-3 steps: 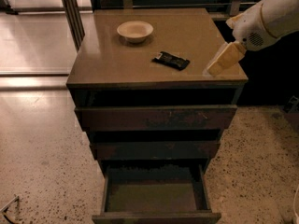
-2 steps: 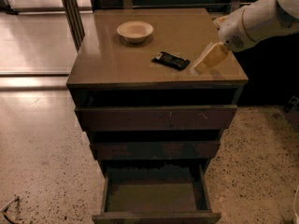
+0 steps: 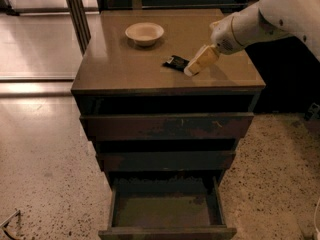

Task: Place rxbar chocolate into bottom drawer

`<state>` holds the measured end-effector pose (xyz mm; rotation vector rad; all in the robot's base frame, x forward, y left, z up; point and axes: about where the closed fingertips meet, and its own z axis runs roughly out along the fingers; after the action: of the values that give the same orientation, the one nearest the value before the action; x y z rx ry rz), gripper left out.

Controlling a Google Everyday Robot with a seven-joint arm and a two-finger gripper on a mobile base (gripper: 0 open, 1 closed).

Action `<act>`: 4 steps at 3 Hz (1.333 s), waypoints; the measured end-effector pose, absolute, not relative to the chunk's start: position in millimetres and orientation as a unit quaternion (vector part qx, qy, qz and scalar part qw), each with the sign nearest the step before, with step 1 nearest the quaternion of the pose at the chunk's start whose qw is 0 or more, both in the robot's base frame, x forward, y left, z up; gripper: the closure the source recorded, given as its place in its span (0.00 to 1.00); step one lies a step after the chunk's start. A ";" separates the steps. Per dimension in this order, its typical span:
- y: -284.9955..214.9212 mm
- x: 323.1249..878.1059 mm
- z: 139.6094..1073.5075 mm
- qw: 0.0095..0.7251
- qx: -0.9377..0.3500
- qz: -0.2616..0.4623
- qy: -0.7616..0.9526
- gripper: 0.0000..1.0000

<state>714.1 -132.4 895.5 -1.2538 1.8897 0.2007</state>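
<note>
One cabinet (image 3: pixel 125 66) stands on a speckled floor (image 3: pixel 45 174), with bare floor at its left side and in front. It has three drawers. The two upper ones sit far further in than the one bottom drawer (image 3: pixel 167 232), which is pulled well out at the cabinet's foot, its floor showing. One white arm (image 3: pixel 280 9) reaches in over the cabinet's right edge. One round bowl (image 3: pixel 144 33) sits near the back of the cabinet top, left of middle. The one gripper (image 3: pixel 192 70) slants down over the right half of the top, its tip at the right end of the one black bar (image 3: pixel 175 62); it is spread wide open. The bar lies flat on the top, back from the front edge, apart from the bowl.
</note>
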 end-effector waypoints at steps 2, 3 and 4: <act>-109.5 749.3 861.3 0.389 -0.486 0.105 0.775 0.00; -103.5 755.7 845.9 0.372 -0.483 0.111 0.785 0.00; -99.7 758.4 833.5 0.361 -0.484 0.112 0.789 0.00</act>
<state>758.4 -99.7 833.5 -1.2460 2.0334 0.2879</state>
